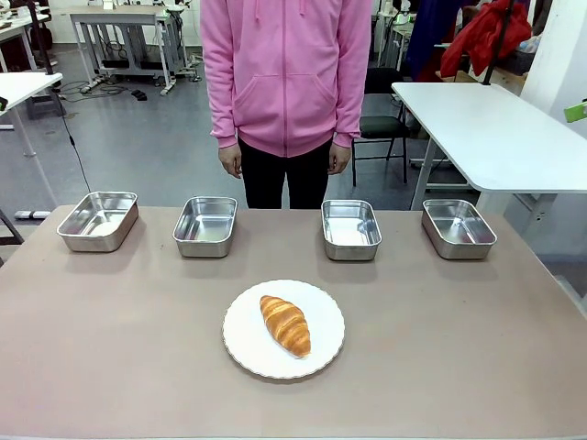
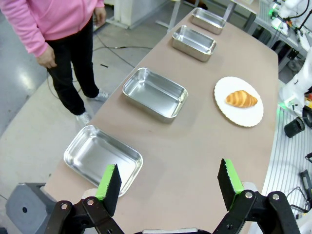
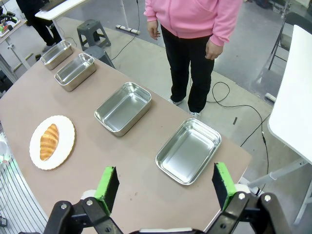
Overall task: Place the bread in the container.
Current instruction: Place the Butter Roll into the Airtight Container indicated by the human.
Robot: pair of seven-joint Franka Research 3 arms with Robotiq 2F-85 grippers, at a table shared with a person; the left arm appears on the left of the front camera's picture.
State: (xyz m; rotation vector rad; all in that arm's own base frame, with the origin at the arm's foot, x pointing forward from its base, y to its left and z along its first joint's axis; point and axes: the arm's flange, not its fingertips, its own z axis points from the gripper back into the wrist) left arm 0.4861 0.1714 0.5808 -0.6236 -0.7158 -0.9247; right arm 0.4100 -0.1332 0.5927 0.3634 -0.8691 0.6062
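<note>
The bread [image 1: 285,324], a golden-brown ridged croissant, lies on a round white plate [image 1: 240,344] at the near middle of the table. Several alike shiny steel containers stand empty in a row along the far side [image 1: 98,220] [image 1: 205,225] [image 1: 351,229] [image 1: 458,227]. My left gripper [image 2: 168,185] hangs open and empty high above the table's left end, over the end container [image 2: 103,158]; the bread [image 2: 241,99] lies far ahead of it. Above the right end, my right gripper [image 3: 165,186] is open and empty, near the end container [image 3: 188,150], with the bread [image 3: 48,141] far off.
A person in a pink hoodie stands behind the far edge, both hands [image 1: 232,160] hanging at the sides. The brown table [image 1: 110,348] has bare room around the plate. A white table [image 1: 495,128] and a chair stand beyond at the right.
</note>
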